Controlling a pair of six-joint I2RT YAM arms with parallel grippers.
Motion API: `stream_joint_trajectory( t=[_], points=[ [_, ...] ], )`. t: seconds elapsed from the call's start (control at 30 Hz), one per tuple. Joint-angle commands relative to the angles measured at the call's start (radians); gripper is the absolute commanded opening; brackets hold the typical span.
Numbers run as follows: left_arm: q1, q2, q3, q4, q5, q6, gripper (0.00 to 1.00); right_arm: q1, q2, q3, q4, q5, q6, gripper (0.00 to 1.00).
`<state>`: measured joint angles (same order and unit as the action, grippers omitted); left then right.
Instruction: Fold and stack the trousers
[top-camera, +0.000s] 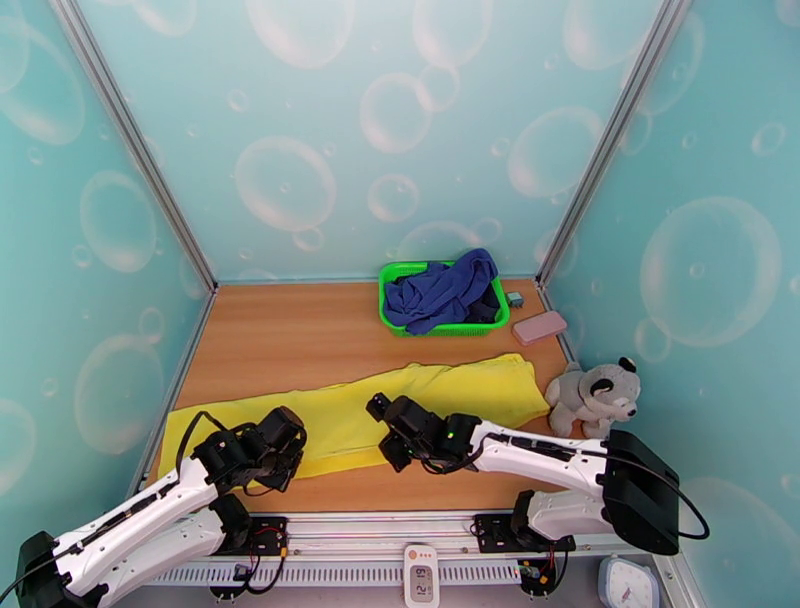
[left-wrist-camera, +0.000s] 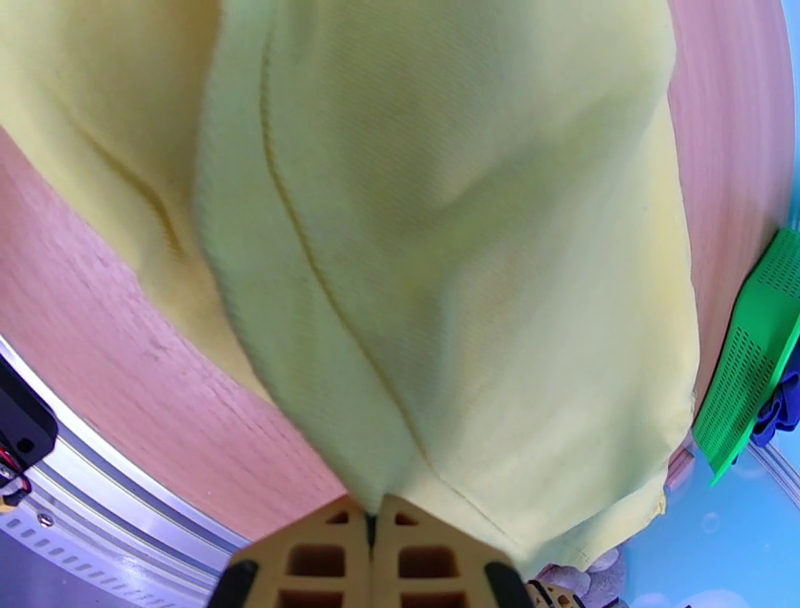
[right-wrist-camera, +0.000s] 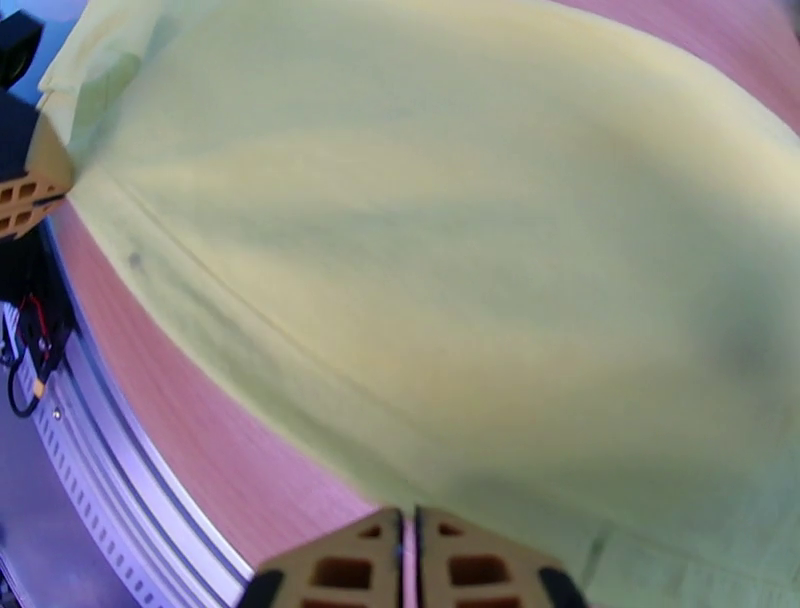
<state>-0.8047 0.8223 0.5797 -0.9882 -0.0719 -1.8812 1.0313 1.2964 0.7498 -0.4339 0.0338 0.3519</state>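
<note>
The yellow trousers (top-camera: 400, 400) lie stretched across the wooden table from the left edge to right of centre, legs laid one on the other. My left gripper (top-camera: 292, 460) sits at their near edge, left of centre; in the left wrist view its fingers (left-wrist-camera: 330, 560) are shut on the cloth's hem, with the trousers (left-wrist-camera: 450, 250) spreading away above. My right gripper (top-camera: 388, 452) is at the near edge in the middle. Its fingers (right-wrist-camera: 350, 570) stand a thin gap apart with the trousers' (right-wrist-camera: 450, 200) edge right at their tips.
A green basket (top-camera: 395, 300) holding a blue cloth (top-camera: 445, 290) stands at the back right, its wall (left-wrist-camera: 750, 350) also in the left wrist view. A pink block (top-camera: 540, 327) and a grey plush toy (top-camera: 595, 395) sit by the right wall. Bare wood lies at back left.
</note>
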Motion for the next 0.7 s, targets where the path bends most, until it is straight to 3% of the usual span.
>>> stream_joint_trajectory(
  t=[0.0, 0.1, 0.17, 0.23, 0.3, 0.4, 0.53, 0.67],
  points=[
    [0.004, -0.017, -0.016, -0.103, -0.049, 0.048, 0.01, 0.001, -0.109, 0.013, -0.081, 0.158, 0.048, 0.24],
    [0.008, -0.016, -0.002, -0.096, -0.066, 0.128, 0.17, -0.007, -0.274, 0.017, -0.087, 0.314, 0.053, 0.4],
    [0.01, -0.007, 0.006, -0.038, -0.095, 0.218, 0.23, -0.071, -0.371, -0.019, -0.04, 0.342, 0.053, 0.43],
    [0.015, 0.004, 0.008, 0.094, -0.102, 0.365, 0.29, -0.238, -0.426, -0.071, 0.037, 0.214, 0.066, 0.42],
    [0.019, 0.01, 0.01, 0.242, -0.072, 0.507, 0.35, -0.472, -0.424, -0.127, 0.139, -0.031, 0.118, 0.41],
    [0.022, 0.007, 0.002, 0.391, -0.046, 0.614, 0.4, -0.658, -0.34, -0.194, 0.305, -0.277, 0.199, 0.44],
    [0.08, 0.074, 0.016, 0.578, -0.027, 0.77, 0.48, -0.638, -0.117, -0.129, 0.342, -0.301, 0.211, 0.45],
    [0.204, 0.295, 0.052, 0.715, 0.151, 0.92, 0.52, -0.583, 0.06, -0.045, 0.264, -0.288, 0.25, 0.43]
  ],
)
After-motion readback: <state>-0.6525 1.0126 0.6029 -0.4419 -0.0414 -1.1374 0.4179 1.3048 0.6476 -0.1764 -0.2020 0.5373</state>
